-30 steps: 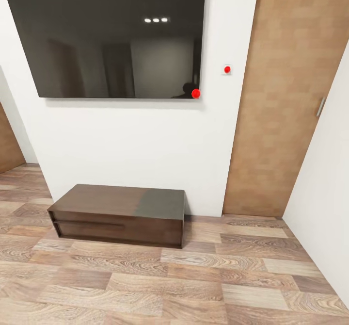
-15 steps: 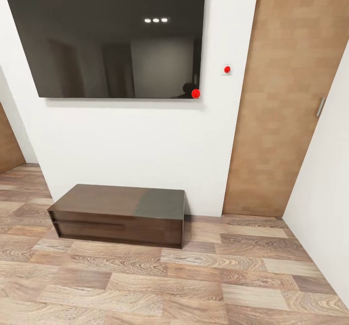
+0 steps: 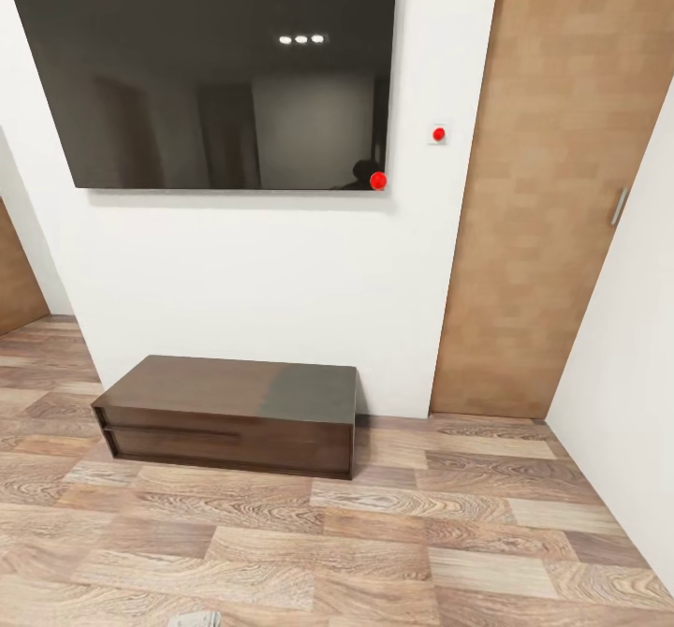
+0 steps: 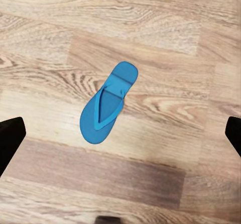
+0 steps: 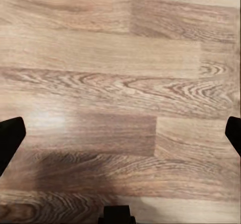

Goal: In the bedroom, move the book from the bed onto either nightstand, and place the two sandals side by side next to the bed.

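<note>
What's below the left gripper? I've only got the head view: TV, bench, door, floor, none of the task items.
Observer: The left wrist view shows one blue sandal lying flat on the wood floor, strap side up.
Operator: Is the left gripper closed on it?
Observer: No. The left gripper is open, its dark fingertips spread wide at either edge, with the sandal on the floor between them.
Operator: And the right wrist, any second sandal?
Observer: None there; the right gripper is open over bare planks.
</note>
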Robot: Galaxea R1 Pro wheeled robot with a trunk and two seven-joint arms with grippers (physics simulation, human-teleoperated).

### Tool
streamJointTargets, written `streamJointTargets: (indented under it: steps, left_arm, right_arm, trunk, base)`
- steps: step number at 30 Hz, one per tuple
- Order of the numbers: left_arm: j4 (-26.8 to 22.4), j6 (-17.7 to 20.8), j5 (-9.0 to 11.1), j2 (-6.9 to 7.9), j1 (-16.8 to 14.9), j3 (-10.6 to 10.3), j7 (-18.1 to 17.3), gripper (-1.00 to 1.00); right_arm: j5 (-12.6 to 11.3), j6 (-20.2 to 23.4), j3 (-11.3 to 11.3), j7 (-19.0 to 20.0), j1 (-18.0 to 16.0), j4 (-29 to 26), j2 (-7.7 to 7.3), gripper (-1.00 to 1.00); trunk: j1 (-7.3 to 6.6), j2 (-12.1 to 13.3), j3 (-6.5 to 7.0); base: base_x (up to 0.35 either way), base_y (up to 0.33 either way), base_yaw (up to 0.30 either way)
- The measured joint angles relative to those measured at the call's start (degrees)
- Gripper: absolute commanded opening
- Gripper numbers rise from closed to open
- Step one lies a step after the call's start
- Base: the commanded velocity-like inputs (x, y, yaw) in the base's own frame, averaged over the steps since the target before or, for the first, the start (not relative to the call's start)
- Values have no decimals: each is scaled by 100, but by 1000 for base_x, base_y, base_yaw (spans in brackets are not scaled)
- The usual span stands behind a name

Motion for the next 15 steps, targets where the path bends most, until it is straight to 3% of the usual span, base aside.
streamJointTargets:
  steps: [8, 10, 15]
  left_arm:
    - [37, 20, 9, 16, -23, -5, -8, 100]
    - [45, 23, 15, 21, -25, -5, -11, 100]
    - [94, 24, 18, 25, -27, -2, -11, 100]
  right_arm:
    - [9, 69, -6, -136, -878, -243, -27, 100]
    - [2, 78, -7, -155, -1093, -260, -98, 100]
    - [-10, 86, -8, -169, -1252, -293, -215, 100]
  trunk:
    - [0, 0, 0]
    - [0, 0, 0]
    - [65, -119, -54]
  base:
    - [0, 0, 0]
    - [0, 0, 0]
    - [0, 0, 0]
